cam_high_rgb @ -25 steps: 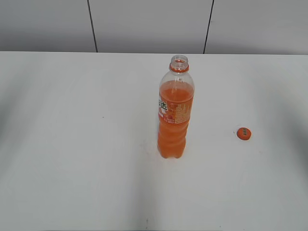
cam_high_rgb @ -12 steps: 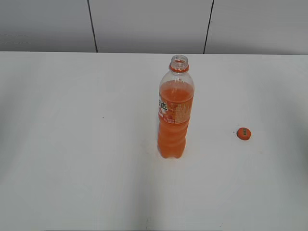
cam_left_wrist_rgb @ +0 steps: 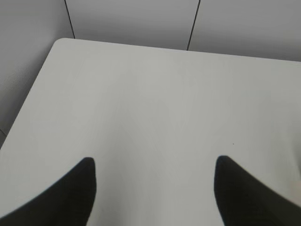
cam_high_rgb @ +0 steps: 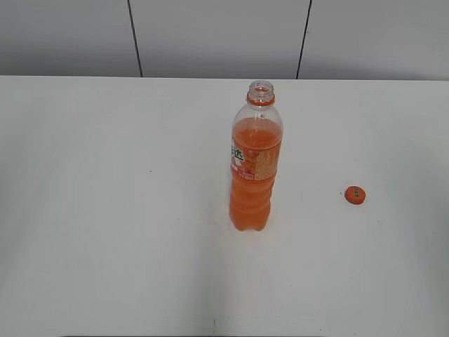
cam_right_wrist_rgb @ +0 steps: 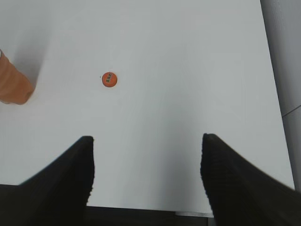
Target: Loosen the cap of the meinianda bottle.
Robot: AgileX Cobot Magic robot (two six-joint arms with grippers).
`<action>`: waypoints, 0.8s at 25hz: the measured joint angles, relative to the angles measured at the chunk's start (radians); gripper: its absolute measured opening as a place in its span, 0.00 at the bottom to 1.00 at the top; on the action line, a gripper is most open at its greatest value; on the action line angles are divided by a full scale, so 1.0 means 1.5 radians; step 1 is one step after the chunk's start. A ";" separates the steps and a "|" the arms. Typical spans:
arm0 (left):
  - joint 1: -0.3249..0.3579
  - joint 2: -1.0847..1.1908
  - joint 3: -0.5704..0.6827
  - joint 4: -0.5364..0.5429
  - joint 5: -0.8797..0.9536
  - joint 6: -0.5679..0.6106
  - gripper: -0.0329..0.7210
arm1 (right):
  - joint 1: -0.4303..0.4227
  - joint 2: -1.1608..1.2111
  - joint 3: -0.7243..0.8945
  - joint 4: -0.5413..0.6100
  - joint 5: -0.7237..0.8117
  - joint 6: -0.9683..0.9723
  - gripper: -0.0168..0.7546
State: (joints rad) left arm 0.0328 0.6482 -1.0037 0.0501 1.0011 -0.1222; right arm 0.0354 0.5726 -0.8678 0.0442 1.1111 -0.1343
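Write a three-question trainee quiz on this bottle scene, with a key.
1. True or false: the cap is screwed onto the bottle.
2. Where does the cap lie in the exterior view? A) left of the bottle B) right of the bottle, apart from it C) on the bottle's neck
3. Fill in: the right tool stands ____ over the white table, holding nothing.

Key: 1 false, the neck is bare and the cap lies on the table. 2 B. 3 open.
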 joint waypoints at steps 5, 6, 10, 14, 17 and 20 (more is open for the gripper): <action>0.000 -0.043 0.086 -0.006 0.000 0.000 0.68 | 0.000 -0.063 0.068 0.000 -0.003 0.000 0.71; 0.000 -0.052 0.105 -0.011 0.000 0.000 0.68 | 0.000 -0.076 0.080 0.001 -0.005 0.000 0.71; 0.000 -0.106 0.154 -0.022 0.003 0.000 0.68 | 0.000 -0.121 0.117 0.017 -0.016 0.000 0.71; 0.000 -0.171 0.187 -0.022 0.003 0.000 0.68 | 0.000 -0.158 0.145 0.031 -0.023 0.000 0.71; 0.000 -0.222 0.211 -0.022 0.009 0.000 0.68 | 0.000 -0.186 0.157 0.033 -0.018 0.000 0.71; 0.000 -0.276 0.230 -0.022 0.025 0.000 0.68 | 0.000 -0.211 0.166 0.034 -0.014 0.005 0.71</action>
State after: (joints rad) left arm 0.0328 0.2343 -0.6586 0.0174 1.0386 -0.1219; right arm 0.0354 0.2563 -0.6181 0.0948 1.0897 -0.1272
